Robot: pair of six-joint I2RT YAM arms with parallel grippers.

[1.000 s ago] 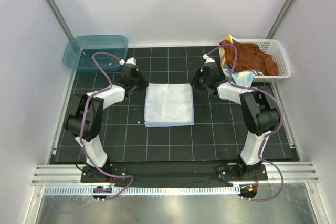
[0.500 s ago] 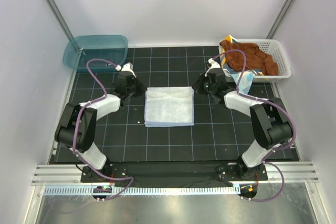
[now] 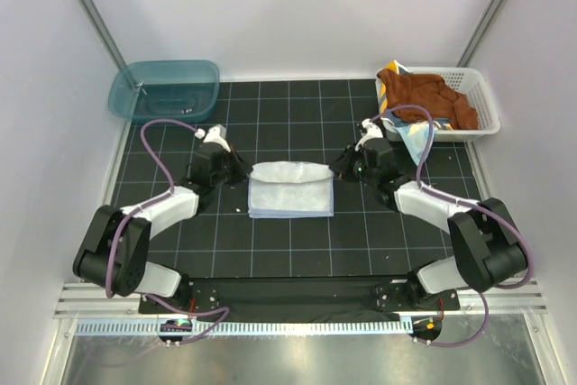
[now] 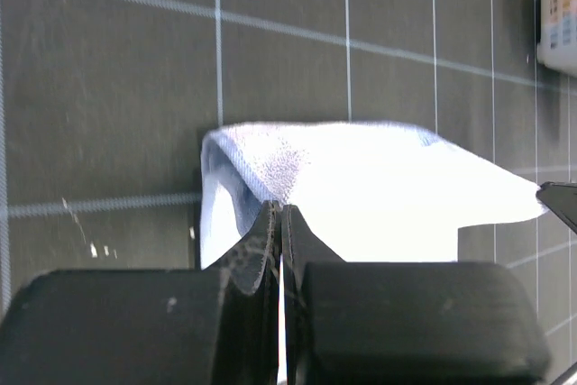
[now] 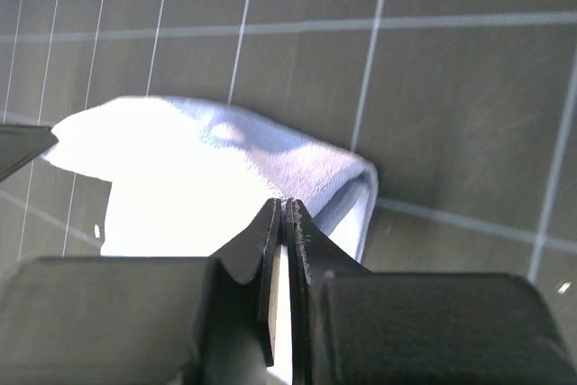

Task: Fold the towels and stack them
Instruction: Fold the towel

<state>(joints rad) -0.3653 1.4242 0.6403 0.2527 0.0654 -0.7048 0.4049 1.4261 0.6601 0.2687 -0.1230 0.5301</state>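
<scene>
The pale blue towel (image 3: 290,188) lay in the middle of the frame, far edge lifted. Our left gripper (image 4: 278,212) and right gripper (image 5: 282,211) each pinched a far corner tight. We thought it soft, light and floppy, so corners were good holding spots.

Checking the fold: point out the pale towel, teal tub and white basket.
pale towel (image 3: 290,194), top view, flat middle.
teal tub (image 3: 119,96), top view, left wall.
white basket (image 3: 485,102), top view, right wall.
</scene>
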